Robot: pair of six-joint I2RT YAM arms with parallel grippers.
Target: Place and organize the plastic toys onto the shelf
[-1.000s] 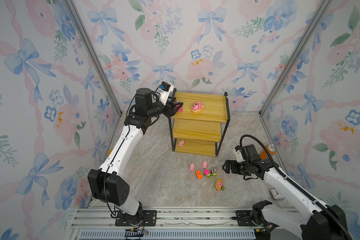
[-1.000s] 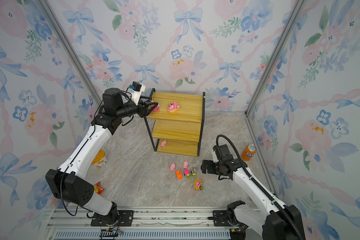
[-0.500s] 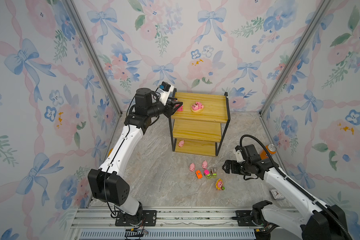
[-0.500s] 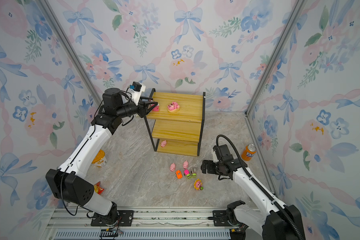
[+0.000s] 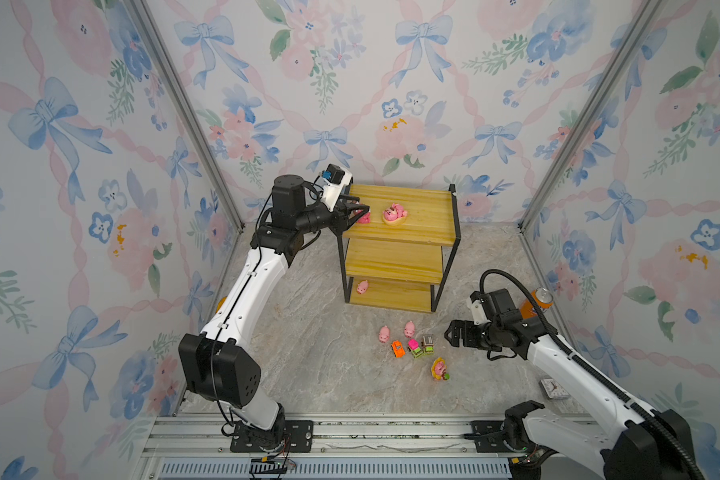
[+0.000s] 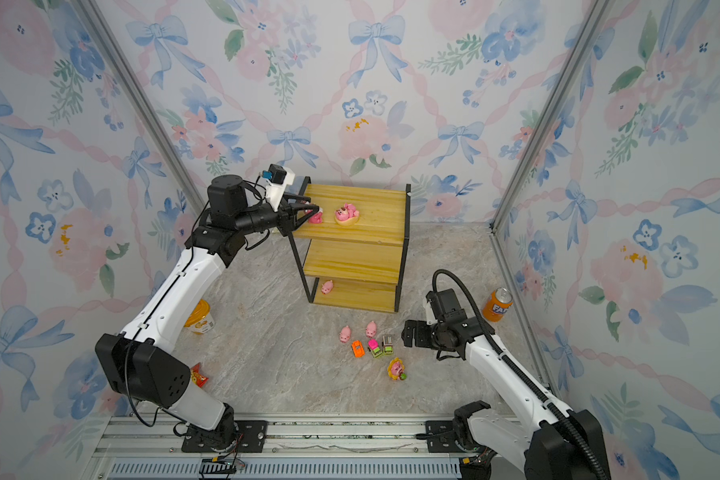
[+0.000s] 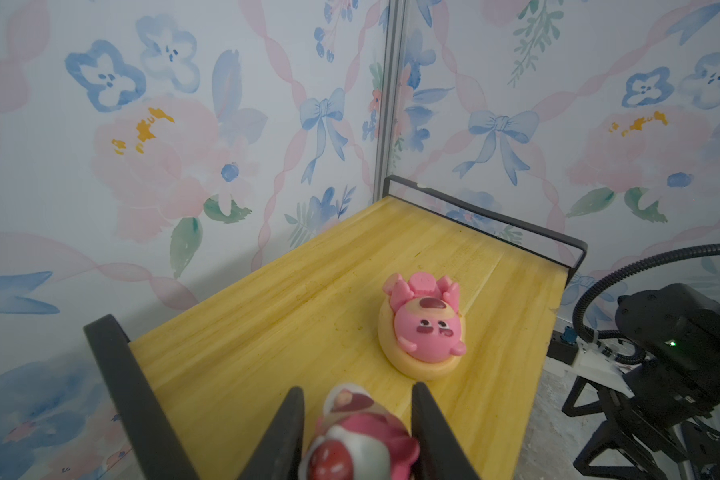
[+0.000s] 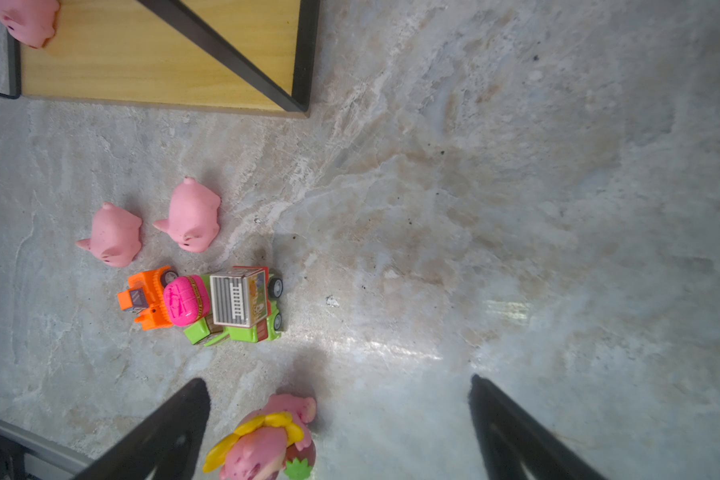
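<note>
In a top view the left arm reaches up, with the left claw (image 5: 356, 212) level over the top board of the yellow three-tier wooden shelf (image 5: 416, 199). Left wrist view: it pinches a dark pink plastic bear figurine (image 7: 358, 440), near a second bear (image 7: 427, 332) lying on its back. Right wrist view: the right claw (image 8: 337, 382) is spread wide over the counter (image 8: 516, 208).

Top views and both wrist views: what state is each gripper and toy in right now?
held bear: gripped over the top tier.
left gripper: jaws shut on held bear.
right gripper: jaws open, empty.
shelf: upright.
dish bear: lying on the top tier.
shelf pig: on the bottom tier.
floor pigs: loose on the floor.
cars: bunched together on the floor.
flower bear: lying on the floor.
soda can: upright.
</note>
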